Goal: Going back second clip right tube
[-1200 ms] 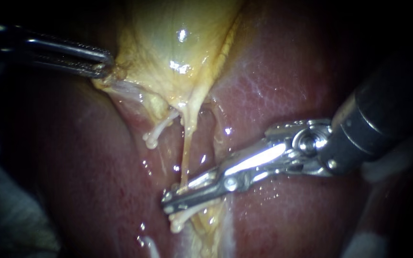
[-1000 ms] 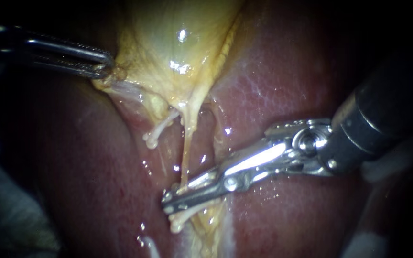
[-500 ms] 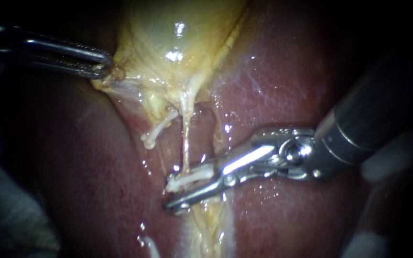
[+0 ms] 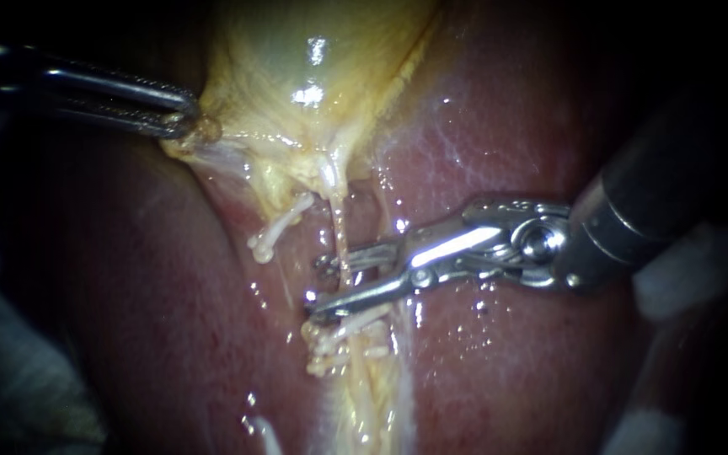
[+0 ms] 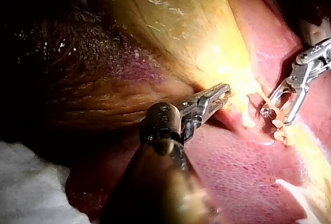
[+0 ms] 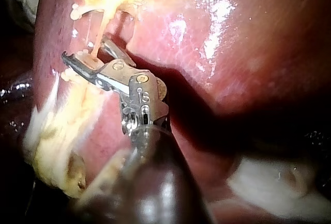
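Right tube (image 4: 338, 226), leaving the gallbladder (image 4: 313, 59), passes through our right instrument's (image 4: 318, 285) open end effector, ungripped. A white clip (image 4: 343, 327) sits farther from the gallbladder. Our left instrument (image 4: 185, 125) has its end effector clamped on the gallbladder's edge.

The right instrument (image 6: 85, 52) is spread apart at the tip, and a thin pale tube (image 6: 107, 22) passes through the gap. Glossy liver (image 6: 232, 53) lies at its three o'clock.

Tube (image 4: 335, 212) between right instrument's (image 4: 318, 283) jaws — clips (image 4: 340, 335) below
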`<state>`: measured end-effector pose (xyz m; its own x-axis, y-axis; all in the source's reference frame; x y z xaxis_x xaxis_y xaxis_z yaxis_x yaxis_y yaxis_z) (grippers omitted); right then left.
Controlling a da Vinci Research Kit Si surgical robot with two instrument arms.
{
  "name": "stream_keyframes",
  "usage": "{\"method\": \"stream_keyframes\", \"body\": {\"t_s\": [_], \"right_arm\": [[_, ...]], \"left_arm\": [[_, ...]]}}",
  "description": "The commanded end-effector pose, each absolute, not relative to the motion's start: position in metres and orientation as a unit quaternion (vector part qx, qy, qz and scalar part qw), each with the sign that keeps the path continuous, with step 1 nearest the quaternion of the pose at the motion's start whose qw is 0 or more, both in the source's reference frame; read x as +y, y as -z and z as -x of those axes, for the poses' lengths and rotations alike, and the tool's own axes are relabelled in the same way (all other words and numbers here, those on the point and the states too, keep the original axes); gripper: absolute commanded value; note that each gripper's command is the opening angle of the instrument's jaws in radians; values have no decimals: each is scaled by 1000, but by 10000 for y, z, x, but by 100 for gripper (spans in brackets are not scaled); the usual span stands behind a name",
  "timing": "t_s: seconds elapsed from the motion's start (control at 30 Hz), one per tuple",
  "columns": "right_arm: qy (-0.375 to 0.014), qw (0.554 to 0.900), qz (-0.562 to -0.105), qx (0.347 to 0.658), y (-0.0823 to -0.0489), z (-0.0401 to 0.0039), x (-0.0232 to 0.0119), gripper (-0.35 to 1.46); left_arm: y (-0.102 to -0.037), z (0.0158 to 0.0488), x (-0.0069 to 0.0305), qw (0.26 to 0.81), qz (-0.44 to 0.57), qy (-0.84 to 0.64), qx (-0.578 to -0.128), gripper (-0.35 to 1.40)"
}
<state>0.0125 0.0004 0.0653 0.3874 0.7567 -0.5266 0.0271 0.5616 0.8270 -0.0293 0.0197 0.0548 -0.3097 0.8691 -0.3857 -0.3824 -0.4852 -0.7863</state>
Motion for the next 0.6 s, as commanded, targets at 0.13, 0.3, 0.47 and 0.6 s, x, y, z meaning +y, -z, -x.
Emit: {"method": "stream_keyframes", "body": {"t_s": [0.13,0.3,0.47,0.6], "right_arm": [[-180,755,-352,523,-634,-105,6,50],[-133,782,-270,546,-602,-74,9,50],[-107,793,-235,551,-581,-44,3,50],[-100,799,-217,552,-572,-22,4,50]], "left_arm": [[-547,291,197,414,416,-755,-293,-35],[-547,290,197,414,416,-755,-293,-35],[-547,289,197,414,416,-755,-293,-35],[-547,290,197,414,416,-755,-293,-35]]}}
